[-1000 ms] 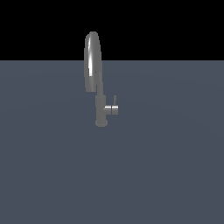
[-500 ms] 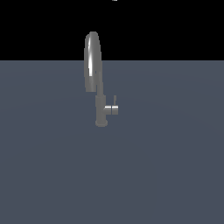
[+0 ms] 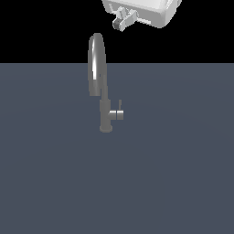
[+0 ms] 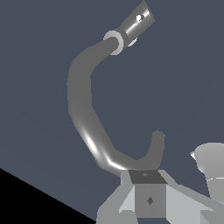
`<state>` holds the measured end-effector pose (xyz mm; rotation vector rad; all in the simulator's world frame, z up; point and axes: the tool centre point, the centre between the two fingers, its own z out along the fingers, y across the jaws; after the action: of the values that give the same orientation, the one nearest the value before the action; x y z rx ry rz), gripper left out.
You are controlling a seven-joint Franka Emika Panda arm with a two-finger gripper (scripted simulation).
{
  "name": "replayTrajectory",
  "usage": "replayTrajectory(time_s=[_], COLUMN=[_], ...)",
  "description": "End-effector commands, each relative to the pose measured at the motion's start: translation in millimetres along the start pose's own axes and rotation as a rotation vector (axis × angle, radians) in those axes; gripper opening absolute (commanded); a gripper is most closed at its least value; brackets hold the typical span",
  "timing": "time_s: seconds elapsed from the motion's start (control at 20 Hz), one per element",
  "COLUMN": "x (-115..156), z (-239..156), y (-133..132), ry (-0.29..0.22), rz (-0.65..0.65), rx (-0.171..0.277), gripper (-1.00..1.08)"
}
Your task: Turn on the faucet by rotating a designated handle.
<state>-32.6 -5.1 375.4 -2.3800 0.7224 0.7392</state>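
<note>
Grey brushed-metal gooseneck faucet stands mid-counter on the dark slate-grey counter, short cylindrical handle stub on its post untouched; white gripper hangs well above, finger spread unclear, cropped.

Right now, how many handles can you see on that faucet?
1. The handle is a short stub sticking out sideways from the faucet post, toward the exterior view's right, low near the base. No other shows; the far side is hidden.

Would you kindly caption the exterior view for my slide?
Gripper high above the faucet, its side handle untouched.
</note>
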Motion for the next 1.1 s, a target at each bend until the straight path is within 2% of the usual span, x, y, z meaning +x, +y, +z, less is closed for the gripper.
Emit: replayTrajectory(time_s=[0.0,0.55,1.05], x=[17,97,175], z=[3,23,61], y=[-3,-8,-3], ry=[-0.041,-0.232,-0.434], rz=[0.040,0.229,0.432], rx=[0.041,0.233,0.436], gripper=[-1.00,-1.00,-1.00])
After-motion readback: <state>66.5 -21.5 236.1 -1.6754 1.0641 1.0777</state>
